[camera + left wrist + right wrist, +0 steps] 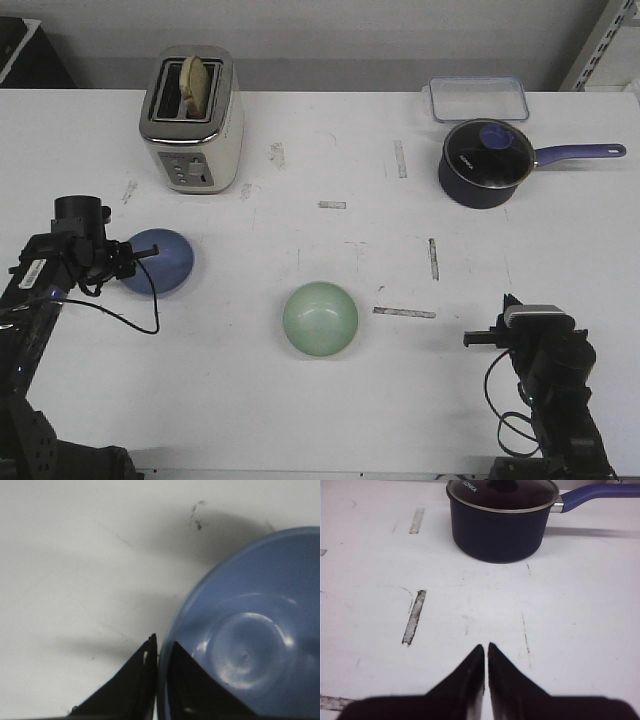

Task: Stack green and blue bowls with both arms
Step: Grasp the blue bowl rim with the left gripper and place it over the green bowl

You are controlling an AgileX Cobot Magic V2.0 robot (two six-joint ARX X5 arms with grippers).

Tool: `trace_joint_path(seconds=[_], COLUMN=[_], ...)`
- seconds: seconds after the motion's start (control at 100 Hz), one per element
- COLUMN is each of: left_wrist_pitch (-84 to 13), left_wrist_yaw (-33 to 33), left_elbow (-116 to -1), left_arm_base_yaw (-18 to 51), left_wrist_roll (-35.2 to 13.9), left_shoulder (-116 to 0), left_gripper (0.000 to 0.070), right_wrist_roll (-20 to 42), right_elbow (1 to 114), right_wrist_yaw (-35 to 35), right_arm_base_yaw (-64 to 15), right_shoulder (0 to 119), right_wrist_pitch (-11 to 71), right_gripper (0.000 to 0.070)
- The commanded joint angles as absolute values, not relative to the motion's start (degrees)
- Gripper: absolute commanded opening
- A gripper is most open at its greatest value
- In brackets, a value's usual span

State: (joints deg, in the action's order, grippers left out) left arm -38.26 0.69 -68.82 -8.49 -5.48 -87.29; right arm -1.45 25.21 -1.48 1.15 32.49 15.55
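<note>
The left fingers (159, 652) pinch only the thin rim of the blue bowl (245, 630), so it could tip or slip when lifted. The right fingers (485, 652), closed on nothing, sit well apart from the green bowl (320, 318) on the surface (300, 150).

toaster (192, 120) rear left, saucepan (486, 163) rear right, two bowls (320, 318) nearer, apart

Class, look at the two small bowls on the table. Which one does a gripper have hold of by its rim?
The blue bowl. The left gripper is shut on its rim, one finger inside and one outside. The green bowl sits alone mid-table, away from both grippers.
</note>
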Motion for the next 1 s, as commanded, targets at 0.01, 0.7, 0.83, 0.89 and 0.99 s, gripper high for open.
trace_joint_path(seconds=[0.01, 0.7, 0.83, 0.89, 0.99], left_wrist_pitch=[-39.1, -40.8, -40.5, -40.6, -40.3], left_wrist_yaw=[-2.5, -11.8, -11.8, -11.8, -11.8], left_elbow=[-72.6, -79.1, -79.1, -79.1, -79.1], left_arm_base_yaw=[-8.4, 27.8, 32.7, 34.2, 35.9], left_wrist_roll=[-5.8, -10.2, -10.2, -10.2, -10.2], left_shoulder=[-86.0, -80.1, -83.0, -84.3, -86.5], left_gripper=[0.0000, 0.0000, 0.0000, 0.0000, 0.0000], right_wrist_roll=[-1.5, -1.5, -1.5, -1.5, -1.5], right_elbow=[25.8, 25.8, 25.8, 25.7, 25.8], right_wrist_yaw=[-1.5, -1.5, -1.5, -1.5, -1.5], right_arm_base_yaw=[1.0, 1.0, 1.0, 1.0, 1.0], right_shoulder=[32.7, 32.7, 32.7, 32.7, 32.7], right_wrist_pitch=[15.0, 15.0, 15.0, 15.0, 15.0], right_gripper=[0.0001, 0.0001, 0.0001, 0.0001, 0.0001])
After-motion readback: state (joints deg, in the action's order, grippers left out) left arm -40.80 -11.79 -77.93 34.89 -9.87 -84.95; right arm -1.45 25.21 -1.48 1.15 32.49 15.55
